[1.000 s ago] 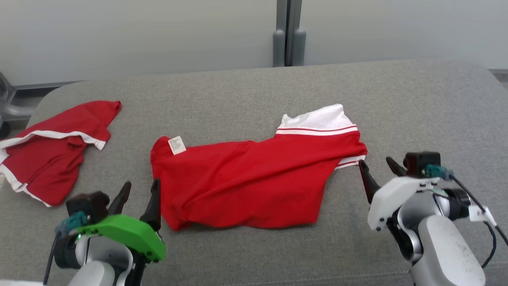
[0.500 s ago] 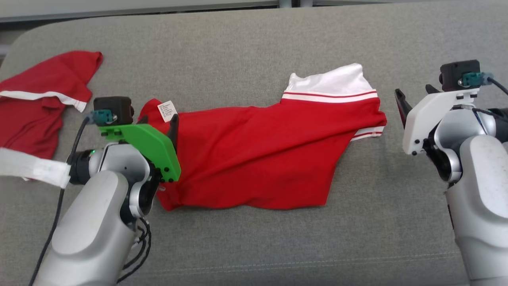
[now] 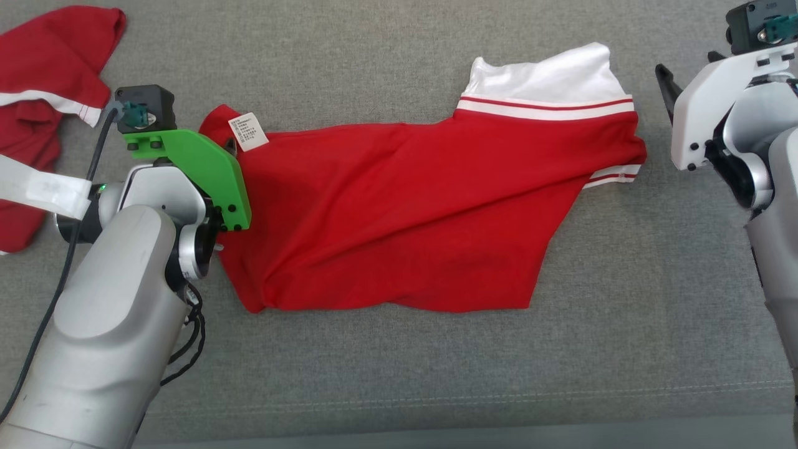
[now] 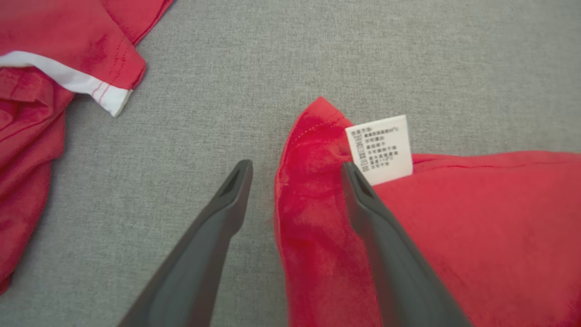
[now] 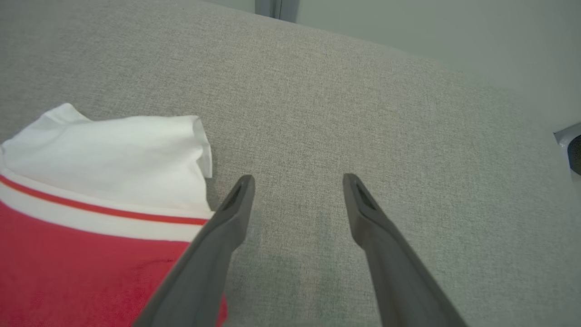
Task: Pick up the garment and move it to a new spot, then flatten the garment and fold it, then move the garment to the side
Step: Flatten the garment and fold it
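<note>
Your left end effector point(image 4: 296, 165), open, now straddles the labelled corner of the garment point(image 3: 405, 206); right end effector point(image 5: 297, 179) open alongside: grip next.

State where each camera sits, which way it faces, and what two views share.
Head view: on the head, facing down at the red shirt on the grey cushion; left forearm, right forearm show.
Left wrist view: left wrist, facing along the open left end effector at the shirt's label.
Right wrist view: right wrist, facing along the open right end effector beside the shirt's white end.
Head and left wrist views share the label.
</note>
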Available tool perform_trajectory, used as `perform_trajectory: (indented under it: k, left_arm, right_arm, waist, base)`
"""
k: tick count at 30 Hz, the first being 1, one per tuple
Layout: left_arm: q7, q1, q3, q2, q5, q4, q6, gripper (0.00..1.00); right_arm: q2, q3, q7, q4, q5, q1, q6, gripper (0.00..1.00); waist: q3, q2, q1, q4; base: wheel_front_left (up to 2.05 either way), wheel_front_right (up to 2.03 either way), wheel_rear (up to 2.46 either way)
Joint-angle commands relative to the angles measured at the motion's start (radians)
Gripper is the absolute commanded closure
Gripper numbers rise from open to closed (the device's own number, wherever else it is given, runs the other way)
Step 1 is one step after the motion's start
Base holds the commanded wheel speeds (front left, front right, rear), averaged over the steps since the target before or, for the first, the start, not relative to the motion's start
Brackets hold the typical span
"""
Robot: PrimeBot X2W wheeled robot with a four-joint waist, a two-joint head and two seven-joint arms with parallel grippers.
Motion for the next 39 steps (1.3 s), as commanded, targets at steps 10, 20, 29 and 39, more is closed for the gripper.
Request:
perform_trajectory:
  k: [10, 20, 29, 39]
  left_arm:
    - [-0.006, -0.007, 0.003, -0.004, -0.007, 0.000, 0.017, 0.00]
    - [-0.026, -0.025, -0.006, -0.028, -0.019, -0.014, -0.002, 0.00]
    - [-0.036, -0.034, -0.023, -0.052, -0.028, -0.003, -0.015, 0.52]
    - [-0.042, -0.032, -0.023, -0.055, -0.037, 0.012, -0.019, 1.00]
  right_arm:
    - [-0.053, 0.023, -0.061, 0.057, 0.009, -0.074, -0.001, 0.00]
    - [-0.067, 0.133, -0.086, 0.110, 0.031, -0.126, -0.001, 0.00]
    - [-0.108, 0.250, -0.101, 0.177, 0.109, -0.165, -0.001, 0.00]
    - [-0.135, 0.335, -0.026, 0.192, 0.229, -0.166, -0.001, 0.00]
  waist:
    - [0.059, 0.0000, -0.0001, 0.051]
    - [0.074, 0.0000, -0.0001, 0.066]
    - [0.075, 0.0000, -0.0001, 0.078]
    - [0.067, 0.0000, -0.0001, 0.081]
  base:
    - [0.00, 0.00, 0.00]
    - [0.00, 0.00, 0.00]
    - [0.00, 0.00, 0.00]
    - [0.00, 0.00, 0.00]
